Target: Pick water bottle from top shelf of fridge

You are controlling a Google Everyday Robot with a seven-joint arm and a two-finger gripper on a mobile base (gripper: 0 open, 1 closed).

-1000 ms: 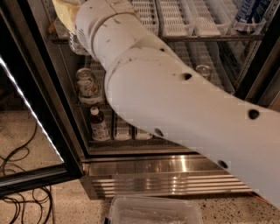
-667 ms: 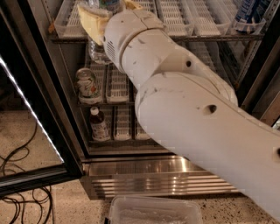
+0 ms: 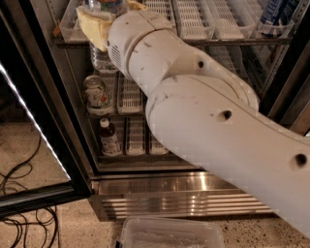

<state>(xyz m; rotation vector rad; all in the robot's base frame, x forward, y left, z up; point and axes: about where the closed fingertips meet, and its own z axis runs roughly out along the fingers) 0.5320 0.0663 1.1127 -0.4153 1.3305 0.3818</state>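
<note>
My gripper [image 3: 107, 19] is at the top left, at the front edge of the top shelf [image 3: 193, 22] with its white slotted lane trays. Its yellowish fingers [image 3: 92, 26] are shut around the water bottle [image 3: 100, 60]. The bottle is upright, its red and blue label sits at the frame's top edge, and its ribbed base hangs below the shelf edge, in front of the rack. My white arm crosses most of the fridge [image 3: 184, 193] opening and hides the right part of the lower shelves.
A green can [image 3: 96, 94] stands on the middle shelf below the bottle. A small brown-liquid bottle [image 3: 109, 138] stands lower. A blue package [image 3: 273, 14] sits top right. The open door's lit strip [image 3: 34, 121] is at left, cables [image 3: 24, 193] on the floor, a clear bin [image 3: 169, 235] below.
The view has not shifted, and the gripper and bottle now show slightly further left. The bottle stays in the fingers and hangs in front of the top shelf's edge.
</note>
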